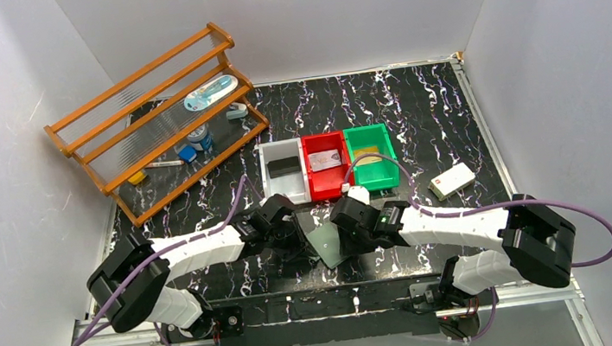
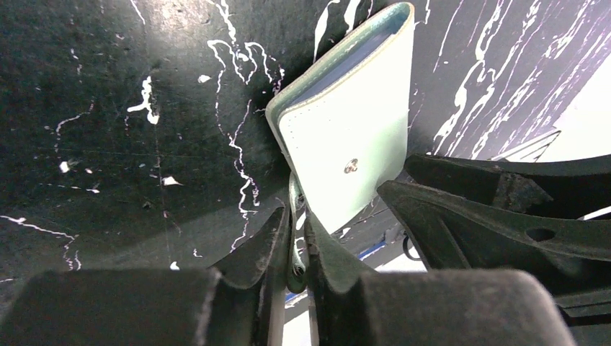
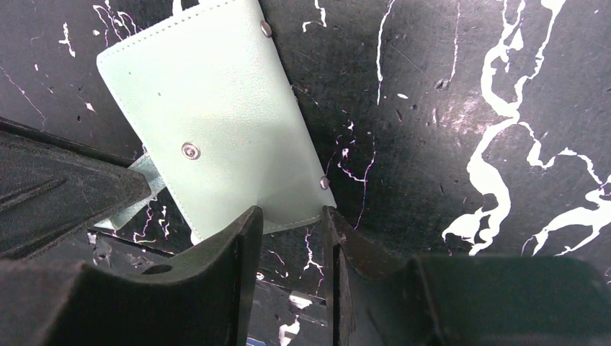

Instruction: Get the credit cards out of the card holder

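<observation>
The card holder (image 1: 328, 244) lies folded on the black marbled table between my two grippers; its pale green cover (image 2: 346, 137) (image 3: 216, 130) shows snap studs. No credit cards show in it. My left gripper (image 2: 297, 238) (image 1: 290, 230) is shut on the holder's small side tab (image 2: 294, 209), which stands edge-on between the fingers. My right gripper (image 3: 292, 220) (image 1: 350, 220) stands part open over the holder's near corner, one fingertip (image 3: 248, 223) over the cover, the other at the corner. A dark card (image 1: 284, 166) lies in the white bin, a pale printed card (image 1: 324, 159) in the red bin.
The white bin (image 1: 273, 185), red bin (image 1: 314, 185) and green bin (image 1: 372, 176) stand in a row just beyond the grippers. A white box with a red mark (image 1: 451, 180) lies to the right. A wooden rack (image 1: 158, 124) with small items fills the back left.
</observation>
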Motion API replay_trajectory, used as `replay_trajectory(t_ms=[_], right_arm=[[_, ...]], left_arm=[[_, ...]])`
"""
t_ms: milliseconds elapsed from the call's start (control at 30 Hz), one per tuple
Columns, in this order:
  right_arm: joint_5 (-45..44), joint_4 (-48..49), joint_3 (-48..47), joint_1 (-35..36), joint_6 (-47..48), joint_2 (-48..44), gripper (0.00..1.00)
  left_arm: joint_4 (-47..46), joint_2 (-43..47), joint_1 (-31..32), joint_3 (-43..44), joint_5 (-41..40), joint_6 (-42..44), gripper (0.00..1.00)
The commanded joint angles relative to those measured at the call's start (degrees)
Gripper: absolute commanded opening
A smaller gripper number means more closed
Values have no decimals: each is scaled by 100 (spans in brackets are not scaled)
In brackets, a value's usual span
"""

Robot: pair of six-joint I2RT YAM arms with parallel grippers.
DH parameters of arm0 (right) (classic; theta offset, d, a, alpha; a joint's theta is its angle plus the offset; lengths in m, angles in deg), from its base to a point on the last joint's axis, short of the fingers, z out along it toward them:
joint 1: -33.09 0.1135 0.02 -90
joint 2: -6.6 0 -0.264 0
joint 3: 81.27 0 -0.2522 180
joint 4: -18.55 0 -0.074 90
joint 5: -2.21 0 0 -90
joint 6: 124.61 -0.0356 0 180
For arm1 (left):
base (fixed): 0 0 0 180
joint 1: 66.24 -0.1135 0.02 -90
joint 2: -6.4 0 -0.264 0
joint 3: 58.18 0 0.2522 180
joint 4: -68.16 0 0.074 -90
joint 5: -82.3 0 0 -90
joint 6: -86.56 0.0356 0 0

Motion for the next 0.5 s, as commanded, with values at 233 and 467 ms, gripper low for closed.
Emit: replay_trajectory(t_ms=[233, 467], right_arm=[[20, 146, -371, 17, 33, 4, 45], [-7, 129, -635, 17, 238, -96, 50]], left_arm=[[394, 346, 24, 152, -145, 490, 7], [833, 689, 32, 720, -235, 1656, 5]])
